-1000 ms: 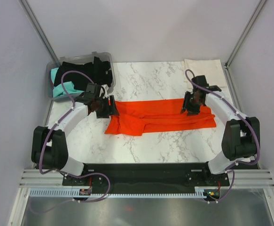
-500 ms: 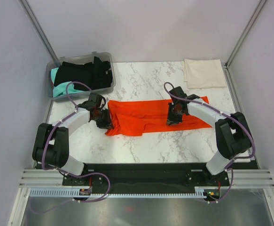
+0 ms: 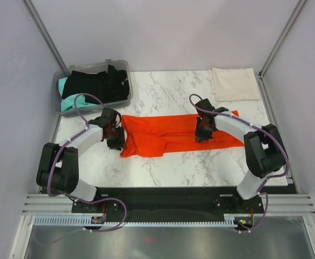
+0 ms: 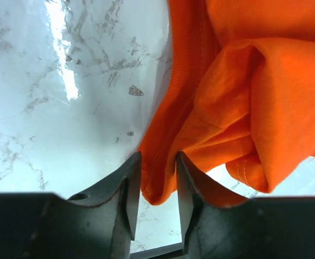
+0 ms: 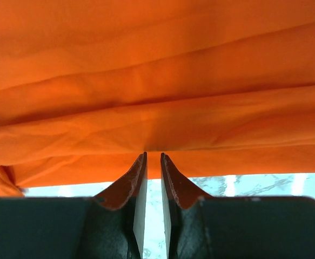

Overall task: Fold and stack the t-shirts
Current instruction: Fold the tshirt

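Jaws of left gripper (image 4: 158, 162) are parted over the orange-red t-shirt (image 3: 165, 135) at its left end, right gripper (image 5: 153, 156) nearly shut and empty just right of its middle.

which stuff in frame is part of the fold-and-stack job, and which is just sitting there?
Part of the job:
- orange t-shirt, spread mid-table
- cream t-shirt, folded at the far right corner
- black t-shirts and teal t-shirt, heaped in the bin

Just there:
- clear plastic bin
- marble table

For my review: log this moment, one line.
step: fold | left end effector: partly open over orange t-shirt | right end effector: nearly shut over it, empty
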{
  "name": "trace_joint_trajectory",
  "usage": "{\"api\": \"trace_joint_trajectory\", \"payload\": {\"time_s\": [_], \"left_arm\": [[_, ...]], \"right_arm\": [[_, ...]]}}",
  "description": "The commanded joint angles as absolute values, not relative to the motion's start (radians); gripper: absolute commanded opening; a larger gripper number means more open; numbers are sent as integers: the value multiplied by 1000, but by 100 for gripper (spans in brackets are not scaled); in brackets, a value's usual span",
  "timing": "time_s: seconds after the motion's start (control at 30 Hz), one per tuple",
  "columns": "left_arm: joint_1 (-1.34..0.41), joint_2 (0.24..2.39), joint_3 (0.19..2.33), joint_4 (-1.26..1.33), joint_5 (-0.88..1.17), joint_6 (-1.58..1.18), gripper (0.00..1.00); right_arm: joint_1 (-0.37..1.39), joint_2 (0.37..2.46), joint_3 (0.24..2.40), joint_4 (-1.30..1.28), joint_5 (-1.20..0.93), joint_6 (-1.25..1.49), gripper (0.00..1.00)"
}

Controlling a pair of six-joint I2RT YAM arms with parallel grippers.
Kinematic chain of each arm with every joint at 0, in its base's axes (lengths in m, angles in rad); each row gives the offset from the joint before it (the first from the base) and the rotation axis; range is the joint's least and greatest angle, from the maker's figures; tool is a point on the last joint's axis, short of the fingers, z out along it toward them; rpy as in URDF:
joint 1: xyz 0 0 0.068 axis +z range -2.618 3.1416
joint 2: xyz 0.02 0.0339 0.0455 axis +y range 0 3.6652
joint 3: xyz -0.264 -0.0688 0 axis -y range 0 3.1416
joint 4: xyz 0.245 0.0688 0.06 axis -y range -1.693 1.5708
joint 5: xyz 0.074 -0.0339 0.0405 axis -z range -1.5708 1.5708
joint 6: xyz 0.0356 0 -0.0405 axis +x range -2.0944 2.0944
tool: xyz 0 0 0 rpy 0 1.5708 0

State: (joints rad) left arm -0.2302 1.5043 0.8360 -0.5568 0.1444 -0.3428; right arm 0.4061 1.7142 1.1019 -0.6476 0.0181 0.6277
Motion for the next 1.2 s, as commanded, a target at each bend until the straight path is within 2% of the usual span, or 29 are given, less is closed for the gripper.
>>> {"api": "trace_joint_trajectory", "payload": {"time_s": [0.0, 0.1, 0.27, 0.43, 0.77, 1.17], "left_arm": [[-224, 1421, 903, -584, 97, -311, 40], [-224, 1388, 943, -607, 121, -319, 42], [-227, 1333, 963, -600, 280, -370, 40], [-229, 1420, 901, -532, 379, -410, 38], [-229, 1572, 888, -457, 350, -420, 36], [-229, 1586, 865, -465, 307, -407, 35]], "right_arm": [[376, 1675, 1131, -670, 80, 585, 23], [331, 1648, 1114, -686, 103, 561, 23], [273, 1606, 1077, -687, 117, 522, 24], [273, 1614, 1063, -686, 112, 522, 27], [273, 1585, 1006, -670, 104, 531, 35], [267, 1670, 1037, -627, 143, 479, 38]]}}
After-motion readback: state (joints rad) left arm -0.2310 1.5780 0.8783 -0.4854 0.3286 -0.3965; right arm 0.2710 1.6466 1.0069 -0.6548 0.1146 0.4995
